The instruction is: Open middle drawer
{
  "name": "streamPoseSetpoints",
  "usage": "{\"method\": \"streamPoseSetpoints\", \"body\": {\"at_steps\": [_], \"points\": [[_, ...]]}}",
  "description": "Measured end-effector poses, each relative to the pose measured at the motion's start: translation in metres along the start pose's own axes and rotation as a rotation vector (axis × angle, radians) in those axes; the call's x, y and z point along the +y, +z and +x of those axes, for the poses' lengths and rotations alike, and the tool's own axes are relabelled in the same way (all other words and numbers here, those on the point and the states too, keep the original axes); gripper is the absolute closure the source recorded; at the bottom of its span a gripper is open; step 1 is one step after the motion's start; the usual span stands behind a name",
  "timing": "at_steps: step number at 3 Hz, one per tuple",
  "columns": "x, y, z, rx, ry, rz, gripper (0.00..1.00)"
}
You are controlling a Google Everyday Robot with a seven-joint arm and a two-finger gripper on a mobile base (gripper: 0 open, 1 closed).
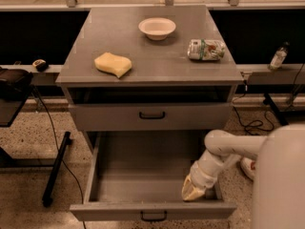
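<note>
The middle drawer (143, 180) is a grey drawer pulled far out of the cabinet, and it looks empty inside. Its flat front (109, 212) faces me and carries a small dark loop handle (153, 217). My gripper (192, 192) reaches down into the drawer at its front right corner, just behind the drawer front. My white arm (228, 147) comes in from the right. Above it, another grey drawer (109, 118) with a dark handle (152, 114) is shut.
On the cabinet top (147, 56) lie a yellow sponge (112, 64), a white bowl (157, 27) and a crumpled packet (205, 49). My white body (281, 185) fills the lower right. A black stand (55, 168) and cables are on the floor to the left.
</note>
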State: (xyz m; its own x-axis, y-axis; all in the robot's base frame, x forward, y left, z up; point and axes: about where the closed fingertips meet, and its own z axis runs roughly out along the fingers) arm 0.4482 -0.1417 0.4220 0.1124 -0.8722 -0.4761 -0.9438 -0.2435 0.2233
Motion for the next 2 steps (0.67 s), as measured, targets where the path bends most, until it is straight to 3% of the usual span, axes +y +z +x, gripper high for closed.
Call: {"method": "streamPoseSetpoints", "body": {"at_steps": [1, 2], "points": [[0.026, -0.015, 0.005, -0.075, 0.064, 0.065, 1.00], [0.037, -0.044, 0.011, -0.125, 0.093, 0.177, 1.00]]}}
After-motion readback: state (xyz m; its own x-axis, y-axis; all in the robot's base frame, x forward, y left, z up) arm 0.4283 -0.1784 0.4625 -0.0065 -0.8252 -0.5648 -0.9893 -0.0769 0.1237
